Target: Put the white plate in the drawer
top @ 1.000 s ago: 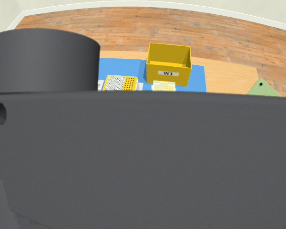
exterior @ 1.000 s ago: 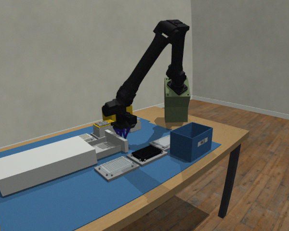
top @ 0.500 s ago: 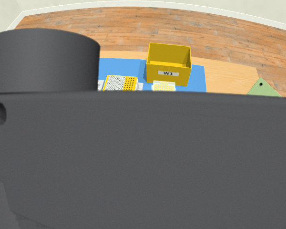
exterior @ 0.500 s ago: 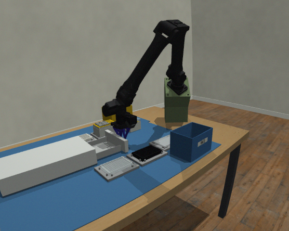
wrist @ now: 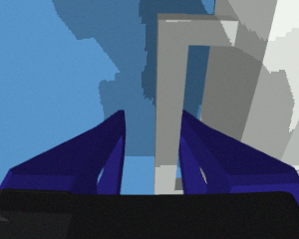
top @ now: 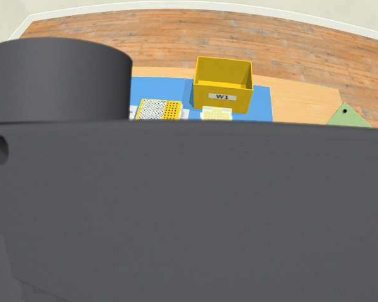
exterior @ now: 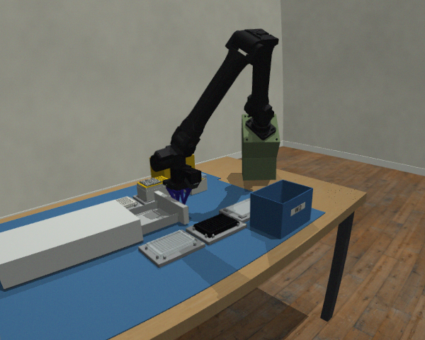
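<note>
Meanwhile, the cooler's drawer (exterior: 157,215) stands pulled out, its contents unclear. Both bins, yellow W1 (top: 222,85) and blue (exterior: 280,212), show nothing inside. Part-closed fingers grip nothing, straddling the drawer's bar handle (wrist: 171,74).

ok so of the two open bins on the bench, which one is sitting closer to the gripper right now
The yellow bin, directly behind the gripper and partly hidden by the arm. The blue bin stands farther off, near the bench's front edge, past the nests.

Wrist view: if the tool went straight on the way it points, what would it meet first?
Most likely the drawer's bar handle, the grey bar straight beyond the gap between the tool's partly open fingers. Depth is unclear; the blue mat lies behind it.
</note>
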